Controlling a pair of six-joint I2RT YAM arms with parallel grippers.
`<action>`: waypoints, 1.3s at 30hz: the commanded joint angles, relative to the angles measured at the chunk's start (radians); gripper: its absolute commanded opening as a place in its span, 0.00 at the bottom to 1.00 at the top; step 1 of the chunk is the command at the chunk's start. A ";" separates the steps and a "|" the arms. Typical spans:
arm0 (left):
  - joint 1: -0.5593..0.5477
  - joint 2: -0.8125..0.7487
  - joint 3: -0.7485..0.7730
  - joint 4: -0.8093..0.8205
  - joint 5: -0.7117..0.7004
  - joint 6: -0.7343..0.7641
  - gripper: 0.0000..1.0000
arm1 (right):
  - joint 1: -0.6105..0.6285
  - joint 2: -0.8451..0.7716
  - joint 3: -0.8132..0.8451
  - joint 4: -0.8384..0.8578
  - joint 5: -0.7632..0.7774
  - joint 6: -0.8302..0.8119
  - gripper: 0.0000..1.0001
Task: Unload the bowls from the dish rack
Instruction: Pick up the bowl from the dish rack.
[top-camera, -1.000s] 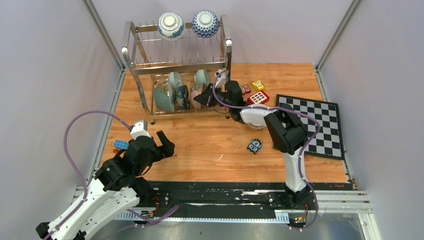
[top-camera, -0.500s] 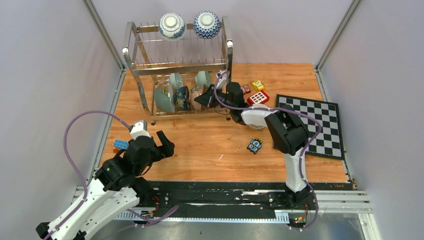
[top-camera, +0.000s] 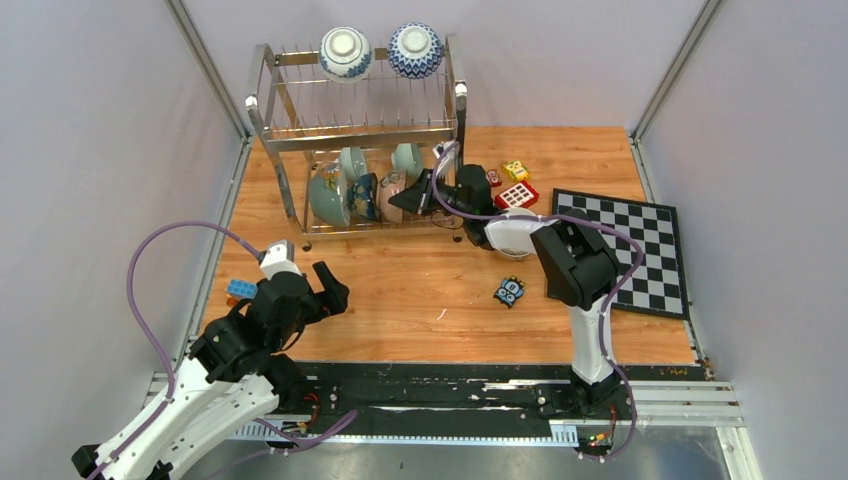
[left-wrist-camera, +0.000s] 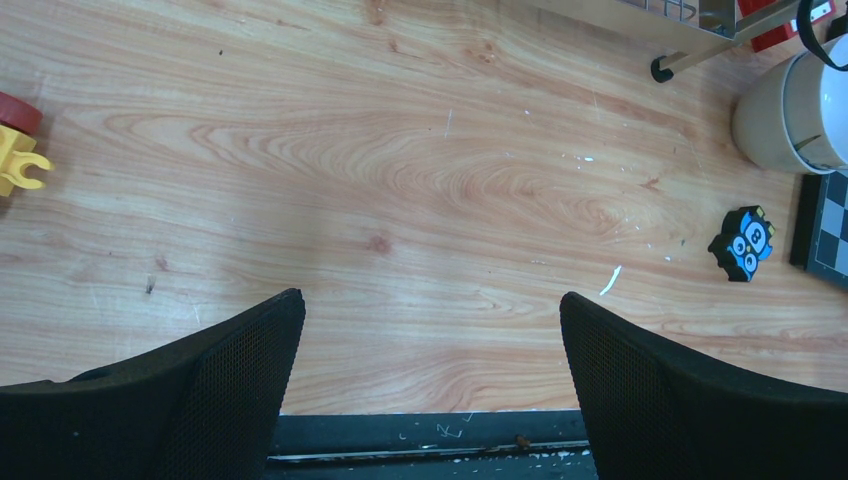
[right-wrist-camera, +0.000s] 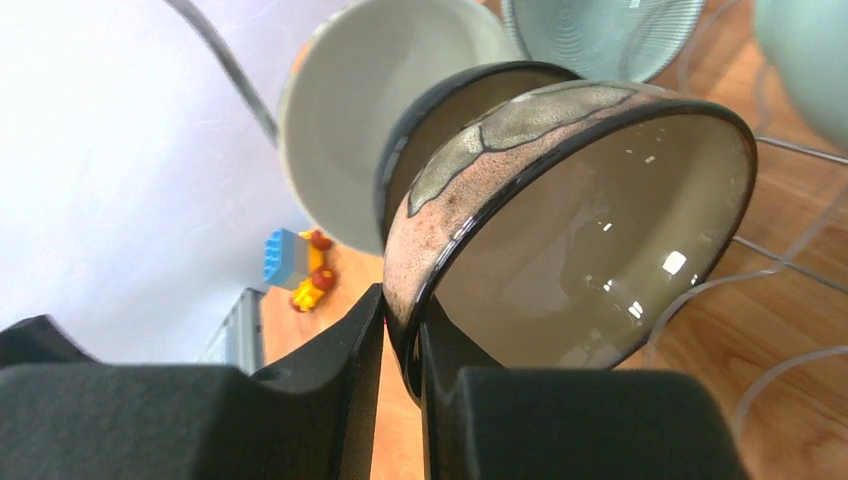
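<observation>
Right wrist: my right fingers (right-wrist-camera: 365, 335), clenched on the brown bowl (right-wrist-camera: 580, 260), are easing it out of the dish rack (top-camera: 360, 132); left fingers (left-wrist-camera: 230, 380) released.

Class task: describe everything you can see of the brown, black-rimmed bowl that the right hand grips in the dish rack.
The bowl looks like glossy glazed ceramic. Its outside is mottled pinkish-brown with grey-green patches outlined in dark lines, its rim is black, and its smooth olive-brown inside catches spots of light. It stands tilted on edge among the wires of the dish rack, in the lower tier. The right hand is shut on its rim, one finger inside and one outside. A dark bowl sits directly behind it, seemingly touching.
</observation>
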 joint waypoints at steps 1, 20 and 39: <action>0.005 -0.009 0.016 -0.009 -0.007 -0.010 1.00 | -0.018 -0.022 0.019 0.252 -0.123 0.118 0.03; 0.005 -0.001 0.013 -0.002 -0.014 -0.005 1.00 | -0.041 -0.025 -0.020 0.314 -0.148 0.196 0.03; 0.005 0.008 0.020 0.012 -0.009 -0.002 1.00 | -0.066 -0.052 -0.119 0.496 -0.041 0.449 0.03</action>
